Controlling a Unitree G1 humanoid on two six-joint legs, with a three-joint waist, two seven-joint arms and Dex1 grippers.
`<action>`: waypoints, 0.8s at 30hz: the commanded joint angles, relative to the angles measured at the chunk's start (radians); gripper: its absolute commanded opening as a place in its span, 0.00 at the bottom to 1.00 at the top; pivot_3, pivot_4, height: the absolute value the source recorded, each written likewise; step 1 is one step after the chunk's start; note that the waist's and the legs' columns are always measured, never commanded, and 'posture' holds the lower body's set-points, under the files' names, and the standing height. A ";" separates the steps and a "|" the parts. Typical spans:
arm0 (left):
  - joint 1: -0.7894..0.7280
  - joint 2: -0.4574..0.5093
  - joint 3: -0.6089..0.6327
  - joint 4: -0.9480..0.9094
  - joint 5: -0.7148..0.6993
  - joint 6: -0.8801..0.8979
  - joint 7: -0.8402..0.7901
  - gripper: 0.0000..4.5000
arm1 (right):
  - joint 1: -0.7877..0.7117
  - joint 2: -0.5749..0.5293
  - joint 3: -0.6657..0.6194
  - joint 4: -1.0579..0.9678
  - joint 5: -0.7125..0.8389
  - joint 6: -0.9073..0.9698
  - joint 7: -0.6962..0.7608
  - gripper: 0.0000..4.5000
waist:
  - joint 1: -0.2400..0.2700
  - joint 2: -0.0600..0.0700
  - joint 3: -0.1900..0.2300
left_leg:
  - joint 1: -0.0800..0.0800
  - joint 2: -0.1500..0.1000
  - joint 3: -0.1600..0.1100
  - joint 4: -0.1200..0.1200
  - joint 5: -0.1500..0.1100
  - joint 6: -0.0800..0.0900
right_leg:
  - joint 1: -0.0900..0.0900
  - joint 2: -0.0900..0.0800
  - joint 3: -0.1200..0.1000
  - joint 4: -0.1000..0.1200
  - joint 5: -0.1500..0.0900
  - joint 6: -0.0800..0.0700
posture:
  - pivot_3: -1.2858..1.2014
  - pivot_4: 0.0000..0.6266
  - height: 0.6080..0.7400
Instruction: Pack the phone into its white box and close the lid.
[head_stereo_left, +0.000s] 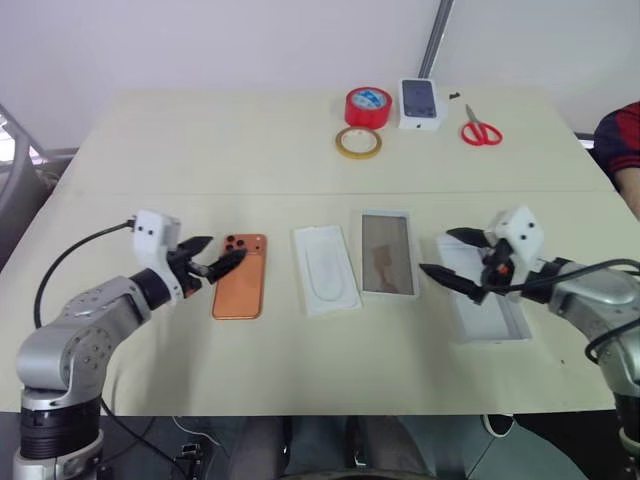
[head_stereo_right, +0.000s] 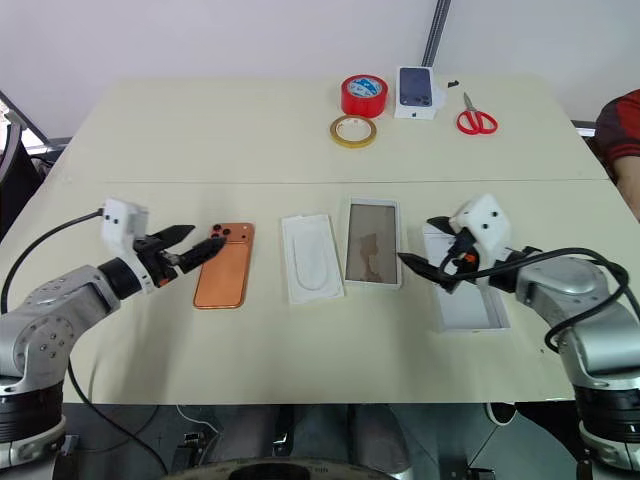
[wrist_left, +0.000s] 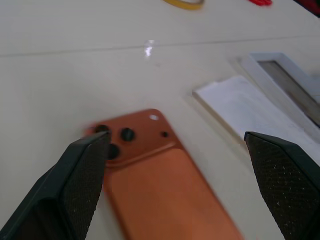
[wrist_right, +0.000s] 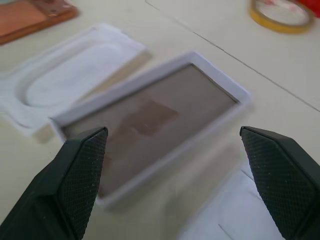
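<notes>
Since nothing has yet been packed, the parts lie spread in a row across the near half of the pale cream bench (head_stereo_left: 150, 150), each apart from its neighbour, which I judge leaves room to reach each one separately; the left gripper (head_stereo_left: 206, 258) hangs with its jaws apart just over the camera corner of the slim copper-orange phone (head_stereo_left: 240, 282), holding nothing, placed, I would say, to take the phone first; the right gripper (head_stereo_left: 452, 258) likewise has its jaws spread wide and empty, poised above the far-left end of the deeper plain white lid (head_stereo_left: 490, 312) and just beside the shallow white box (head_stereo_left: 387, 254).

The phone lies flat and back-up at the left of the row, well outside its box; it has rounded corners, a smooth matte face and a darker orange block with three black lenses at its far corner. Between phone and box rests a flat white insert with an oval recess (head_stereo_left: 325, 268); the box shows a thin white rim round a tan-brown floor, bare and ready.

Farther back stand a red tape roll (head_stereo_left: 368, 105), a yellow tape ring (head_stereo_left: 358, 141), a small white carton with a dark phone picture (head_stereo_left: 419, 103) and red-handled scissors (head_stereo_left: 481, 130); a person's red sleeve (head_stereo_left: 620, 135) edges in at the far right.
</notes>
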 joint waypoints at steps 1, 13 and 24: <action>-0.056 -0.043 0.042 -0.027 -0.114 0.118 0.095 1.00 | -0.004 -0.003 0.014 -0.062 -0.012 -0.022 0.004 0.98 | 0.005 0.000 0.000 | 0.000 0.000 0.000 0.001 0.000 0.000 | 0.000 0.000 0.000 0.000 0.000 0.000 | 0.52 0.24 1.00; -0.194 -0.359 0.088 0.013 -0.283 0.536 0.483 1.00 | 0.004 -0.010 0.028 -0.107 -0.026 -0.021 0.006 0.98 | 0.002 -0.001 0.000 | 0.000 -0.001 -0.001 0.002 0.000 0.000 | 0.001 0.001 0.000 0.000 0.000 0.000 | 0.52 0.24 1.00; -0.239 -0.613 0.154 0.080 -0.228 0.632 0.649 0.88 | -0.005 -0.011 0.048 -0.124 -0.038 -0.018 0.013 1.00 | 0.004 -0.001 0.000 | 0.000 -0.001 -0.001 0.003 0.003 -0.005 | 0.002 0.001 0.000 0.000 0.000 0.000 | 0.52 0.24 1.00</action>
